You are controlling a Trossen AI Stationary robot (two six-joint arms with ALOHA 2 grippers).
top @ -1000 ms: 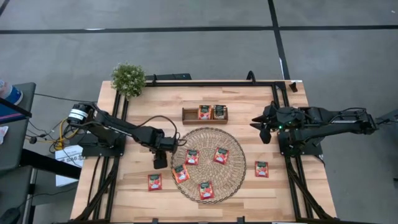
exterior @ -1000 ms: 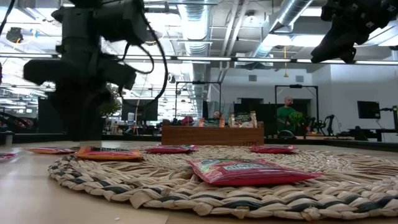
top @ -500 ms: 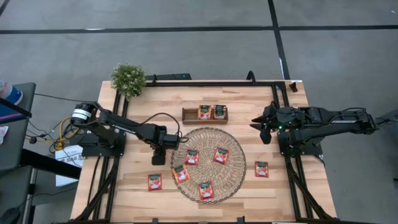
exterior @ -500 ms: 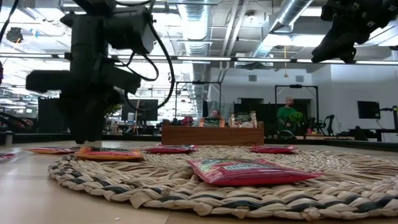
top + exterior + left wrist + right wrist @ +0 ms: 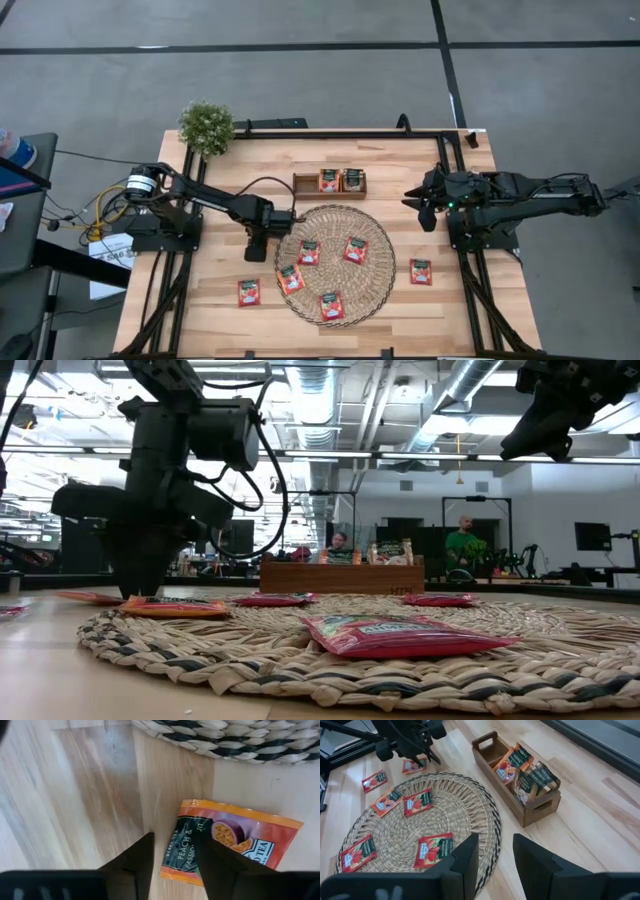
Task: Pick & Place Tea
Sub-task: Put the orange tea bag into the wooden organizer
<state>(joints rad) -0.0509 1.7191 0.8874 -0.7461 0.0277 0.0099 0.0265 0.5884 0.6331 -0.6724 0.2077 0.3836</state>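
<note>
Just off the round woven mat's left edge, a flat orange tea sachet is straddled by the left gripper's part-open, empty fingers; the right gripper is parked well apart, part-open.

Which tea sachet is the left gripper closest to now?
The orange peach sachet on bare wood just off the mat, directly under the left gripper; all others lie farther away.
</note>
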